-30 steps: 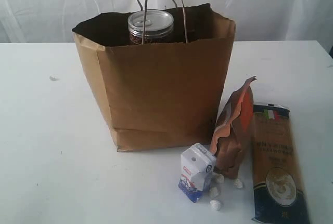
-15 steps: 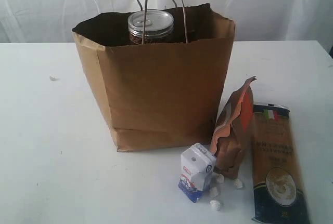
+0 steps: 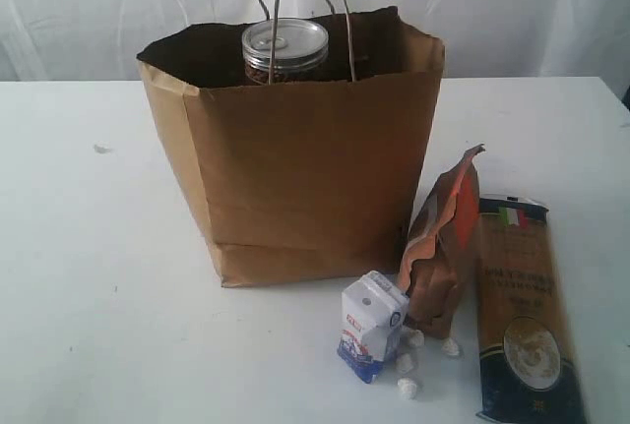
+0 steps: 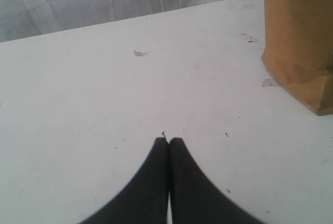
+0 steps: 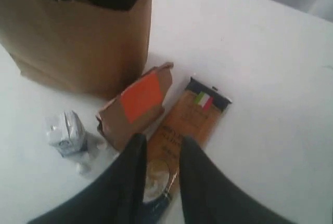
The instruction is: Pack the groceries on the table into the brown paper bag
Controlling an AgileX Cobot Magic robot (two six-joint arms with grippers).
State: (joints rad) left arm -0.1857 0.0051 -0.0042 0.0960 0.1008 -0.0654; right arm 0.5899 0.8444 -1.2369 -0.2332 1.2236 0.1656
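The brown paper bag point(image 3: 305, 168) stands open mid-table, and the shiny lid of a round dark container point(image 3: 285, 48) shows inside its mouth. On the table point(image 3: 89, 276) beside the bag are a small white-blue carton point(image 3: 372, 326), a brown-orange pouch point(image 3: 443, 237) standing upright and a long brown-blue spaghetti pack point(image 3: 522, 316) lying flat. My right gripper point(image 5: 162, 140) hovers well above the spaghetti pack point(image 5: 192, 120), jaws a little apart and empty. My left gripper point(image 4: 169, 140) is shut and empty over bare table, left of the bag's corner point(image 4: 304, 42). Neither gripper shows in the exterior view.
A few small white bits point(image 3: 406, 385) lie around the carton's base. A tiny scrap point(image 3: 101, 149) sits on the table at the far left. The bag's cord handles point(image 3: 310, 11) stick up above its rim. A white curtain hangs behind the table.
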